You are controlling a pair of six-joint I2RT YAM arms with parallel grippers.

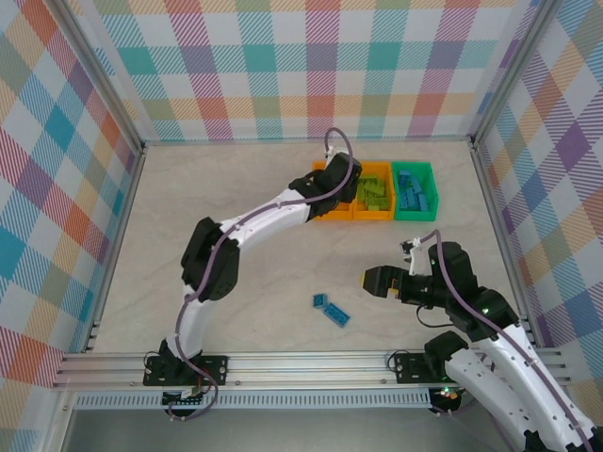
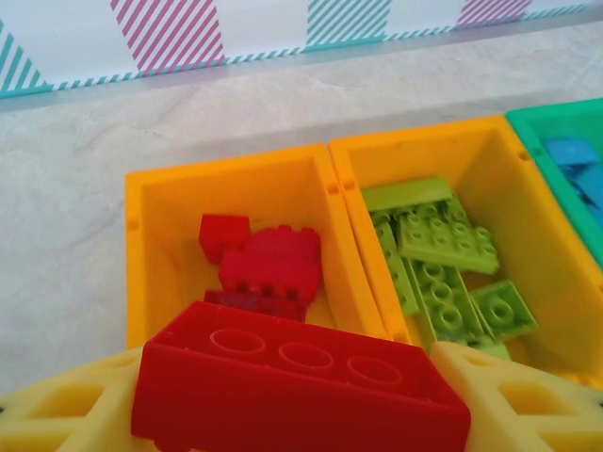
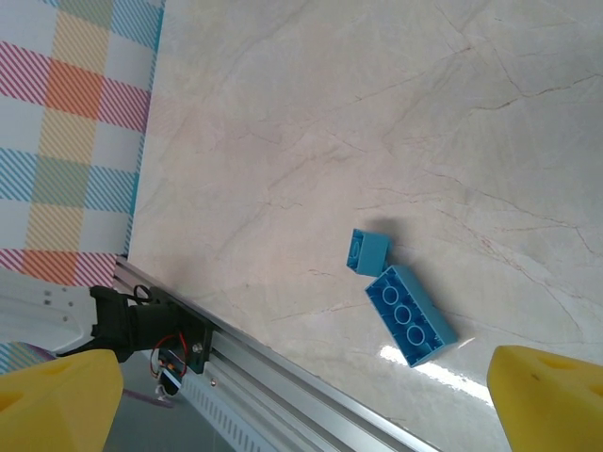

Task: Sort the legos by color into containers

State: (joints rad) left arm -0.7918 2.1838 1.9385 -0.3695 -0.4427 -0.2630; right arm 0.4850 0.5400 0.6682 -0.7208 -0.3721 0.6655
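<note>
The yellow fingers of the left gripper are shown clamped on the ends of a long red brick, which is held flat with its hollow underside up. The brick is carried high over the inside of the left orange bin, in which other red bricks are already piled. A release from this spot could probably catch that near wall, so that the brick tips back onto the table. A drift to the right could drop it into the middle orange bin, where the lime green bricks are kept. Blue bricks are seen in the green bin at the far right.

The right gripper is held with its fingers spread wide and nothing between them. Two loose blue pieces, a small one and a long one, lie on the table ahead of these fingers, just beside each other and perhaps touching. A grasp of one could therefore push the other away.
</note>
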